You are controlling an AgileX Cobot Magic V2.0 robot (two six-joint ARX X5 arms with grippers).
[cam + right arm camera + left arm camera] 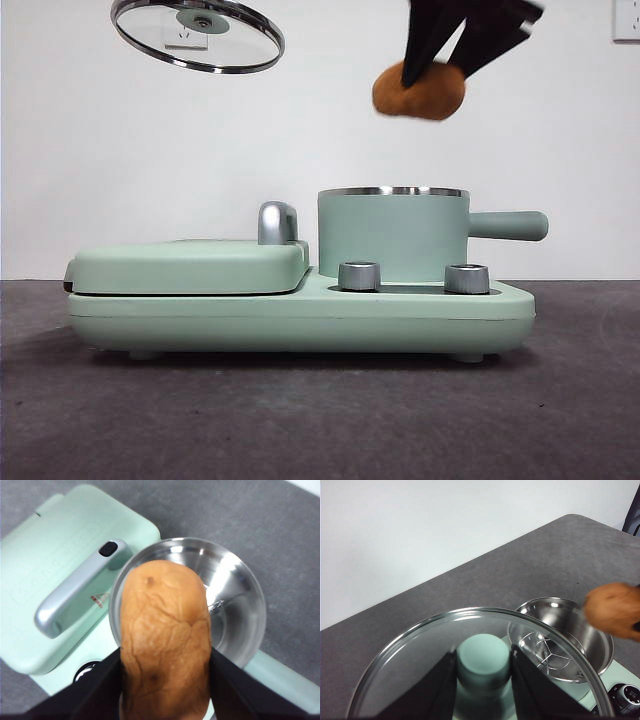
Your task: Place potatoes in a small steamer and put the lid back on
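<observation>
Against a plain white wall, above the grey table (300, 420), the right gripper (470, 45) clamps the potato (419, 90) directly over the open small steamer (392, 232), while the left gripper (484, 680), off to the side, grips the lid (197, 33) by its knob, held high.

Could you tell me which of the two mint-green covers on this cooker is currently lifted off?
The round glass lid, held up by its knob in the left gripper. The flat griddle cover lies shut, leaving the steamer open.

A lab test bench (bare white wall (320, 140), grey table (320, 420), one appliance (300, 305)).
</observation>
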